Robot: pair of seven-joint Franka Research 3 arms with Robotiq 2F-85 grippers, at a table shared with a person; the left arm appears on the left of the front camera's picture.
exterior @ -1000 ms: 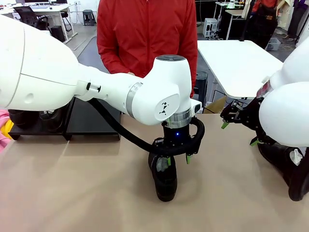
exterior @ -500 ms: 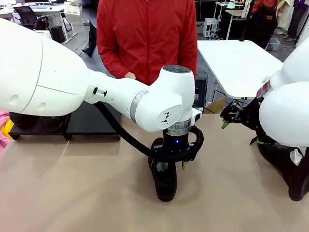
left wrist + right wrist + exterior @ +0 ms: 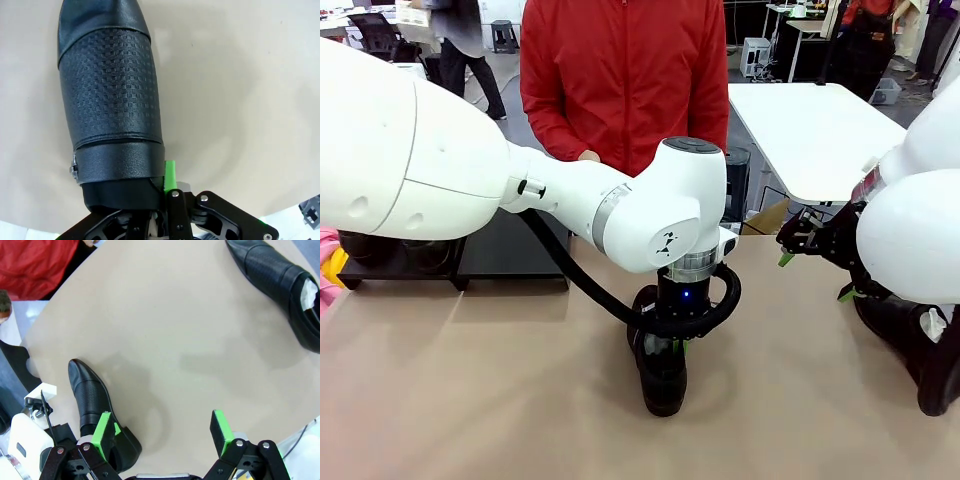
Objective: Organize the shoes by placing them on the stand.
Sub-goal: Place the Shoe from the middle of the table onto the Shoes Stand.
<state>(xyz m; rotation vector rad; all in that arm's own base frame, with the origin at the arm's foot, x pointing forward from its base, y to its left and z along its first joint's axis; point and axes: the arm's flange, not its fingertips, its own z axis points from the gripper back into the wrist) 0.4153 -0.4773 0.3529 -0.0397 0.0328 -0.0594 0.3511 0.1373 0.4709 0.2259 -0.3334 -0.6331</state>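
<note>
Left gripper (image 3: 665, 350) was clamped narrow on the heel rim of the centre shoe (image 3: 660, 385), mid-desk (image 3: 470, 400), well apart from the stand (image 3: 510, 255) at the far left edge. Right gripper (image 3: 163, 435) was wide, empty. Risk: the thin rim hold could slip as the toe sagged. Counted: two shoes on the desk, second shoe (image 3: 900, 325) at the right edge; one stand.

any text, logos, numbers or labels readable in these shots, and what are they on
No readable words or numbers in any view.
left arm wrist housing: small dark emblem, a symbol with no letters.
textured shoe: embossed grid pattern, no brand mark visible.
</note>
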